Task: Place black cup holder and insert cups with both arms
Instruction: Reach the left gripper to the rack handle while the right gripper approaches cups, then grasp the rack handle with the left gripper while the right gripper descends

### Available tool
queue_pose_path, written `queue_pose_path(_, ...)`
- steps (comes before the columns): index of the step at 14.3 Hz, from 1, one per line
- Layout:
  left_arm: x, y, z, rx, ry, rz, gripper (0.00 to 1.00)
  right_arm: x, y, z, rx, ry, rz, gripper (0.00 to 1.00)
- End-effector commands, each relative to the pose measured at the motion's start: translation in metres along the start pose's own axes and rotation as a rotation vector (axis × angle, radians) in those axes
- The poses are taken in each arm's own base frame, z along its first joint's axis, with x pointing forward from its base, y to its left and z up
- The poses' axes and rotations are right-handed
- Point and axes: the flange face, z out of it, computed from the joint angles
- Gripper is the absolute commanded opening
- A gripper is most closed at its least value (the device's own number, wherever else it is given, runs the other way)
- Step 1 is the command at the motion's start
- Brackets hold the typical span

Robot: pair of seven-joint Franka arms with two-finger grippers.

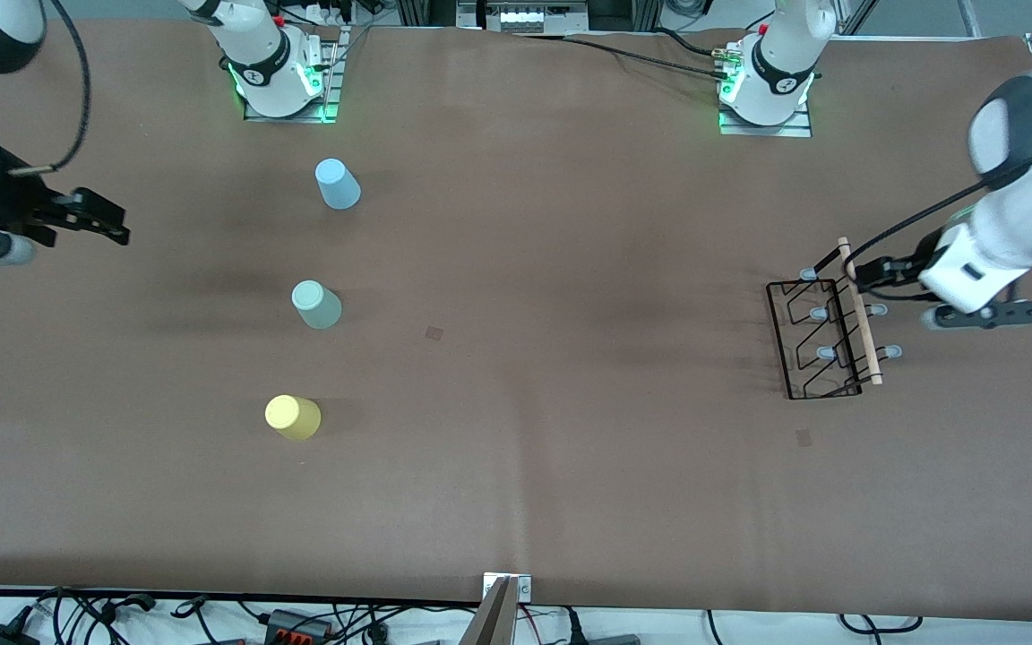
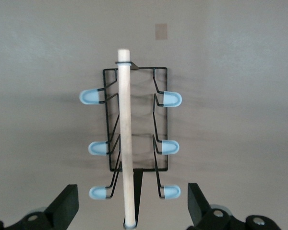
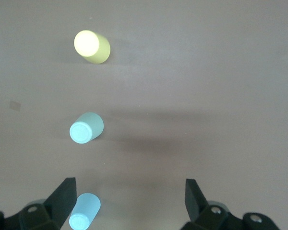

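table (image 1: 516, 502) brown | black cup holder (image 1: 816, 345) at left arm's end, untouched | left gripper (image 2: 129, 203) wide open, empty, above and short of wooden rod handle (image 2: 125, 139): reach, lower, then close | right gripper (image 3: 129, 201) wide open, empty, moving high up, over none of the cups

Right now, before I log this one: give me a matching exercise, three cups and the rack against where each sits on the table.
Things:
1. blue cup
2. green cup
3. yellow cup
4. rack

Places:
A. nearest the front camera of the cups
B. toward the left arm's end, near the open left gripper
C. farthest from the front camera of the cups
D. between the other two cups

Pairs: 1-C, 2-D, 3-A, 4-B
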Motion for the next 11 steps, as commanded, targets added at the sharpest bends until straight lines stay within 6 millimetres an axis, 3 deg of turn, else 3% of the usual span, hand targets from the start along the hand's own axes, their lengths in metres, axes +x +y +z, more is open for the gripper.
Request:
queue_pose_path(1,-0.015,-0.003,0.029,-0.006,0.036,0.018,1.0,0.008,-0.015,0.017,-0.002,-0.022,-0.014,1.0)
queue_pose_path(3,-0.019,-0.004,0.048,-0.007,0.039,0.017,0.92,0.011,-0.017,0.029,-0.002,-0.044,-0.011,1.0)
queue_pose_path(5,-0.021,-0.006,0.056,-0.007,0.028,0.019,0.75,0.019,-0.027,0.041,-0.006,-0.059,-0.016,1.0)
queue_pose_path(7,-0.019,-0.005,0.067,-0.008,0.011,0.019,0.66,0.024,-0.034,0.056,-0.004,-0.084,-0.028,1.0)
queue_pose_path(11,-0.013,-0.012,0.083,-0.011,0.011,0.006,0.58,0.043,-0.072,0.124,-0.019,-0.152,-0.002,1.0)
